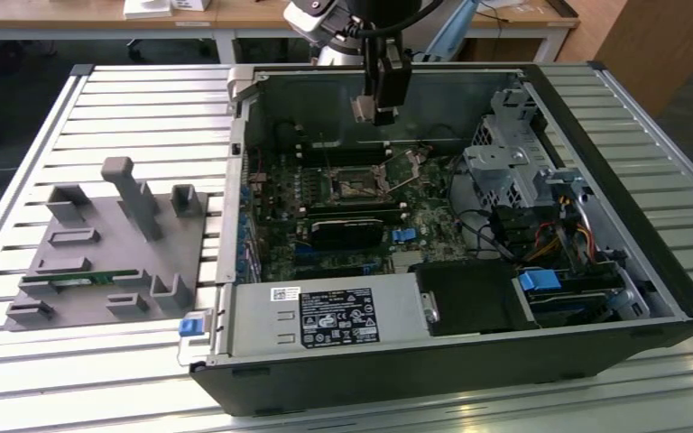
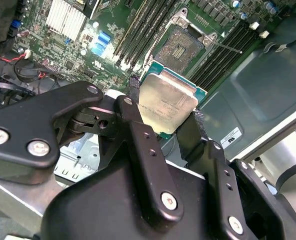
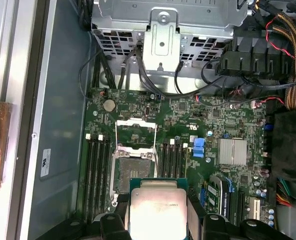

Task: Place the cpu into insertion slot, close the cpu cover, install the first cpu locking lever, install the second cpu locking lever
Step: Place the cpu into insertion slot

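My claw point(image 2: 165, 114) grips the cpu point(image 2: 168, 100) by two opposite edges, held in the air above the board point(image 3: 187, 112), just off the open insertion slot point(image 2: 180, 47). I'd square its corners to the slot, keep it level, and lower straight without sliding.

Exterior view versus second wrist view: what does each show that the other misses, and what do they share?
Exterior view adds the grey parts tray beside the computer case, and the power supply. Second wrist view adds the hand shut on the chip, fingers on two opposite edges. Shared: the empty socket on the green board, the hand above the board.
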Motion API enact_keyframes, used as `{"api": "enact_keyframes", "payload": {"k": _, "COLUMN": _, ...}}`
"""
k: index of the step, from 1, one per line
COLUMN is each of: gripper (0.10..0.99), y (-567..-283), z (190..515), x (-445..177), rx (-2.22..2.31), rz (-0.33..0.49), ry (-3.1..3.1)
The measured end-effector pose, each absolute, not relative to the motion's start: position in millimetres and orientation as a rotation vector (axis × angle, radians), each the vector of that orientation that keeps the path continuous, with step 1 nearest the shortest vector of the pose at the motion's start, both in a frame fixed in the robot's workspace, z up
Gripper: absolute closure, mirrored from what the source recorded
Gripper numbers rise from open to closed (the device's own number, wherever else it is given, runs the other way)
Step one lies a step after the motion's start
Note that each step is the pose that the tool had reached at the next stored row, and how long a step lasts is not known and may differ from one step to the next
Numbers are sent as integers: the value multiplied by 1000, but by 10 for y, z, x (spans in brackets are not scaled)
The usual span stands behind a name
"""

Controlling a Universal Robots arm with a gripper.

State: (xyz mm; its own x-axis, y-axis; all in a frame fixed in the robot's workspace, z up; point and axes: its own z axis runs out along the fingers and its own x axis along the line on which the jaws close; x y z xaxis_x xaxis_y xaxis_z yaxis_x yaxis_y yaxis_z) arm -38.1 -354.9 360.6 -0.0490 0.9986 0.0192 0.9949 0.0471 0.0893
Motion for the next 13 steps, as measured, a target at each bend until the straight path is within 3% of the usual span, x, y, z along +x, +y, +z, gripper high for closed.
{"api": "enact_keyframes", "payload": {"k": 13, "gripper": 545, "y": -3549, "z": 3572, "x": -381, "rx": 2133, "rz": 121, "ry": 2238}}
